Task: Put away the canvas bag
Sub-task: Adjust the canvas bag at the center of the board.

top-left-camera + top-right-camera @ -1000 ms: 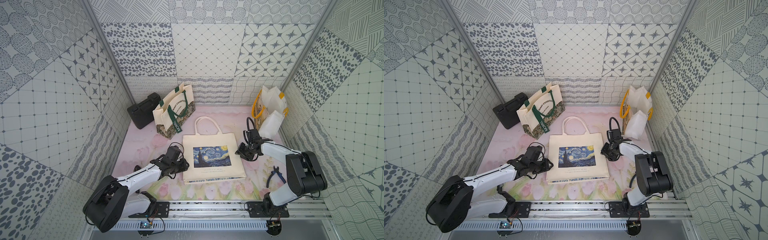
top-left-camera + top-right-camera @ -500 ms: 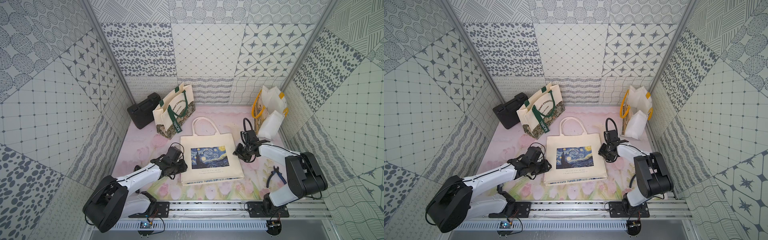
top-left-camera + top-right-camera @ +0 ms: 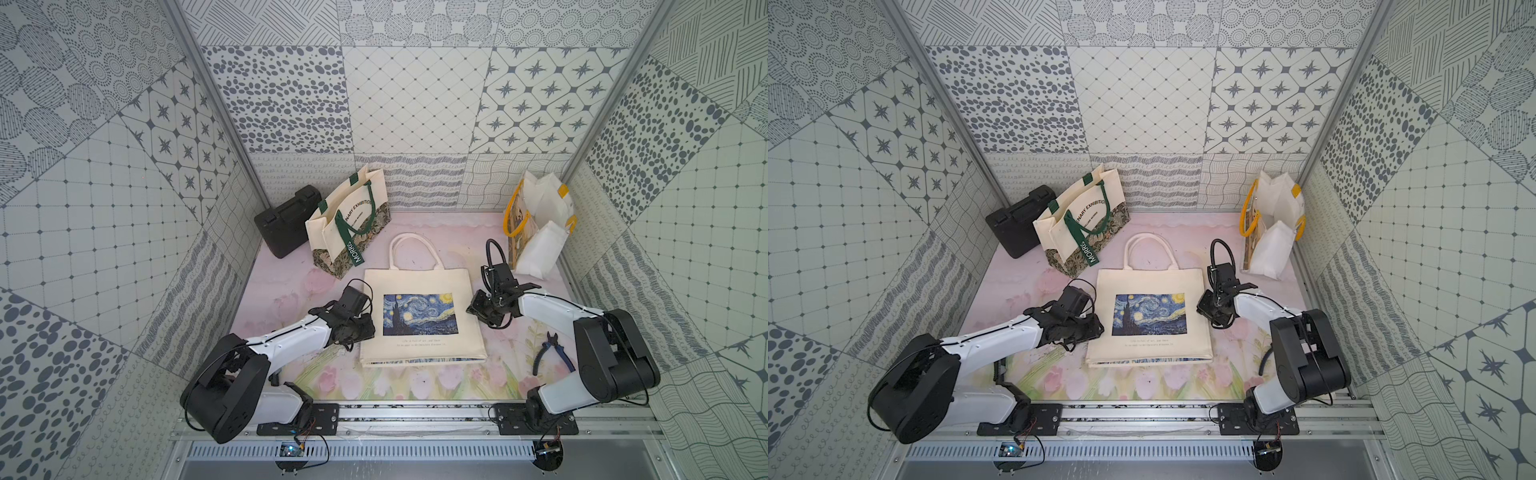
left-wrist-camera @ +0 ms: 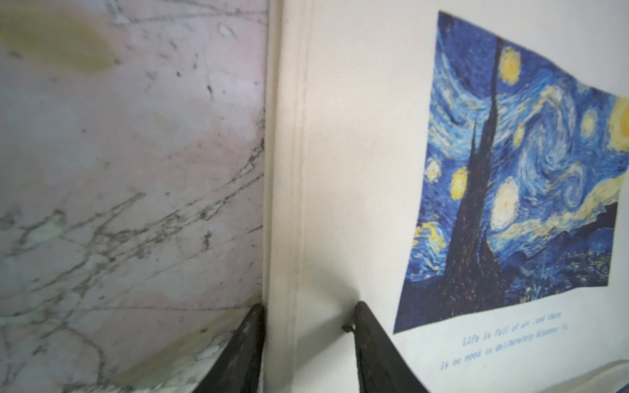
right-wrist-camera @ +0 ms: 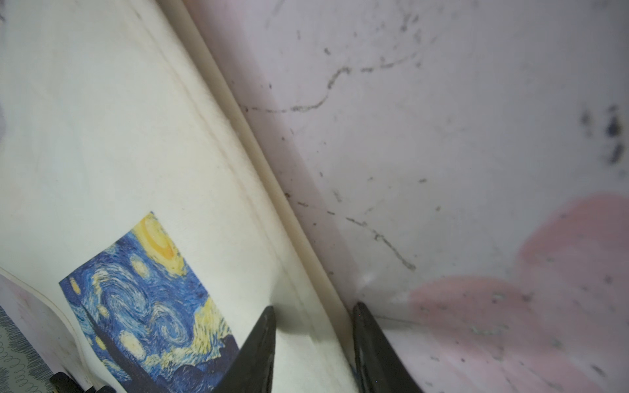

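In both wrist views the black fingers [image 4: 245,350] of the left gripper [image 4: 308,306] and the fingers [image 5: 258,347] of the right gripper [image 5: 313,306] are cut off by the picture's edge, with only their tips showing. In both top views each pair is hidden under its own wrist.

The cream canvas bag with the blue starry-night print [image 3: 415,282] runs out of both wrist views. Its small blue caption [image 4: 510,328] can be read in the left one but is too small to read from above.

The black hard case [image 3: 282,224] is partly hidden behind the standing cream tote with green handles [image 3: 328,241]. The start of the tote's lettering is hidden.
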